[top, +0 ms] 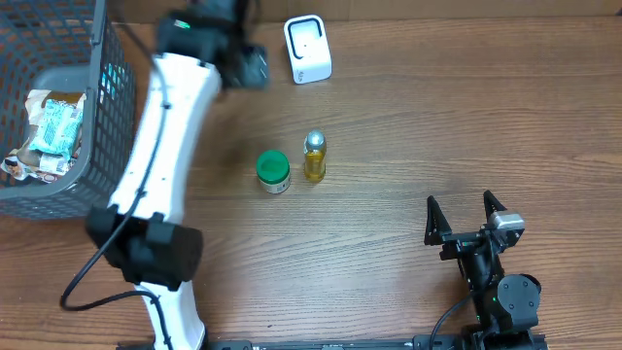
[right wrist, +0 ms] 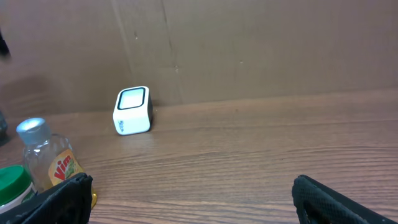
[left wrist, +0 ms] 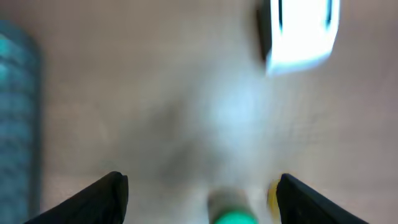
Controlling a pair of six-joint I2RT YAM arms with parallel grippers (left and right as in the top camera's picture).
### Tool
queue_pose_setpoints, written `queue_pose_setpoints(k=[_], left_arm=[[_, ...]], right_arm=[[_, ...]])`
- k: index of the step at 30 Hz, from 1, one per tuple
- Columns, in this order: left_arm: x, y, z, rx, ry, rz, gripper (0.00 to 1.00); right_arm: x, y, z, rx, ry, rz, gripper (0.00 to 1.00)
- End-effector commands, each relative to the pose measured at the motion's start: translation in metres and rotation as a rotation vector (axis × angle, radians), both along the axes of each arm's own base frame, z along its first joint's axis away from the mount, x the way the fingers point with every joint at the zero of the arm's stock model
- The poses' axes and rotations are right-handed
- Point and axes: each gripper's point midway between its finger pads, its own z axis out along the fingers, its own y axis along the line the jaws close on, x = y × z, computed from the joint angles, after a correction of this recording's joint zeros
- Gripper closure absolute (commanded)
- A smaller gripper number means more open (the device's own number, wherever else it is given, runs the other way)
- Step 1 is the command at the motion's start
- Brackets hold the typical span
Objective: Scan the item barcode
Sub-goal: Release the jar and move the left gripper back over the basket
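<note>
Two items stand mid-table: a green-lidded jar (top: 273,171) and a yellow bottle with a silver cap (top: 314,156). No barcode shows on either. The white scanner (top: 307,49) stands at the back. My left gripper (top: 251,66) hovers left of the scanner, beyond the jar, open and holding nothing. Its wrist view is blurred, with the jar lid (left wrist: 233,218) low between the fingers (left wrist: 106,196) and the scanner (left wrist: 301,31) at top right. My right gripper (top: 465,214) stands open and empty at the front right. It looks toward the scanner (right wrist: 132,110), the bottle (right wrist: 50,163) and the jar (right wrist: 12,183).
A dark wire basket (top: 97,107) holding several packets fills the far left corner. It shows as a blur in the left wrist view (left wrist: 15,112). A brown wall (right wrist: 249,50) backs the table. The white left arm (top: 160,146) reaches across the left side.
</note>
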Motion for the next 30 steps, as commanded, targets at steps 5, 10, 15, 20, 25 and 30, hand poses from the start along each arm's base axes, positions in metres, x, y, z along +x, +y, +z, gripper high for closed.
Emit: queue_pose_setpoints(k=[5,10,15,20,25,30], left_arm=[[0.036,0.118,0.13,0.05,-0.409,0.234,0.22],[0.036,0.195,0.143,0.106,-0.466,0.354,0.15],[0.028,0.264,0.122,0.12,-0.422,0.476,0.09],[0.036,0.299,0.076,0.078,-0.329,0.426,0.11],[0.05,0.316,0.014,0.049,-0.213,0.307,0.23],[0.071,0.316,-0.051,0.009,-0.136,0.15,0.23]], right_arm=[[0.0,0.001,-0.002,-0.003,-0.004,0.002,0.0],[0.0,0.001,-0.002,-0.003,-0.004,0.002,0.0],[0.0,0.001,-0.002,-0.003,-0.004,0.002,0.0],[0.0,0.001,-0.002,-0.003,-0.004,0.002,0.0],[0.0,0.001,-0.002,-0.003,-0.004,0.002,0.0],[0.0,0.001,-0.002,-0.003,-0.004,0.002,0.0]])
